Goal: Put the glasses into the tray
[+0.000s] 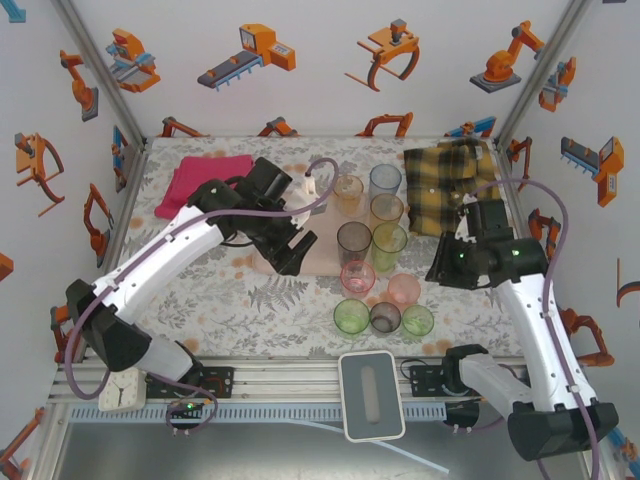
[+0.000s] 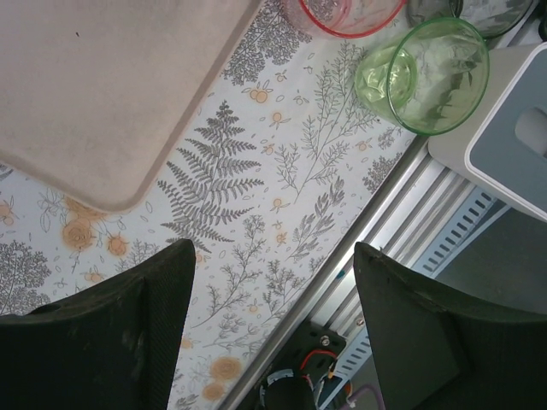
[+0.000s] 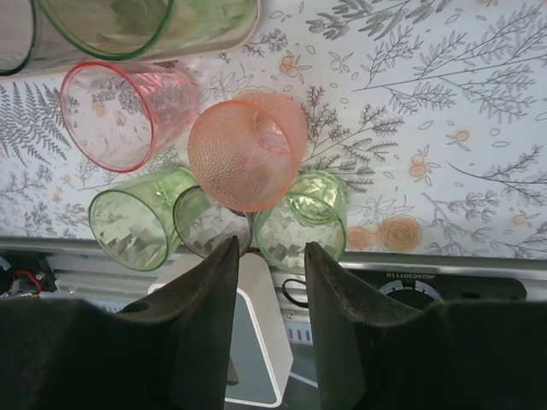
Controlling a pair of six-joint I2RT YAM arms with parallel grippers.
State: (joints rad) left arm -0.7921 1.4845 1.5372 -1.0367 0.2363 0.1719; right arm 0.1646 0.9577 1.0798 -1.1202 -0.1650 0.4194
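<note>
Fern-print tablecloth (image 1: 240,300), stickered walls | tray (image 2: 102,94) mid-table; taller glasses (image 1: 388,243) at its 3 o'clock side, unclear if on it; five loose at its 5 o'clock | left gripper (image 2: 273,325) spread, empty, over the tray's near corner | right gripper (image 3: 272,249) parted, empty, above salmon glass (image 3: 248,154) | step: probably next pick; needs to descend, grasp the rim and carry toward 10 o'clock

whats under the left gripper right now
The left gripper, open and empty, hangs over the flowered cloth and a bare corner of the tray. In the top view the left arm covers the tray's left part, but the left wrist view shows its near corner bare.
</note>
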